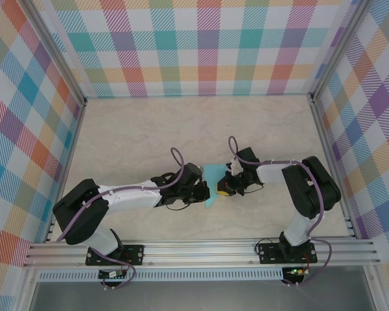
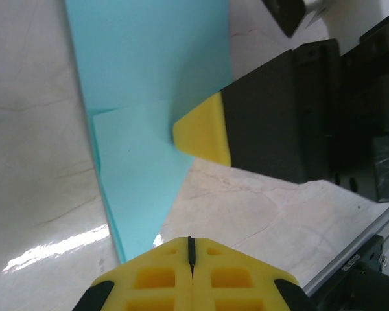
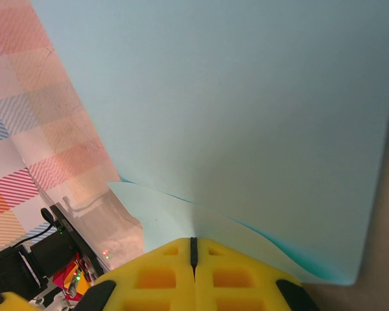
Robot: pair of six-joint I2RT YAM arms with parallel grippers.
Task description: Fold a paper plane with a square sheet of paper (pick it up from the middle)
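Top external view: we are seeing the partly folded light-turquoise sheet of paper [image 1: 214, 176] lying mid-bench [image 1: 149, 129], toward the near edge, between both arms. In the left wrist view the left fingers [image 2: 172, 256] are sitting clenched just beside its pointed corner, while the right fingers [image 2: 204, 133], also clenched, are touching it; whether they are pinching it, we cannot tell.

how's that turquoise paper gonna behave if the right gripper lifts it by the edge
Probably floppy: the paper bows in a loose curve just ahead of the right gripper. Likely very light, since it looks thin. It could slip out, because only an edge sits in its jaws.
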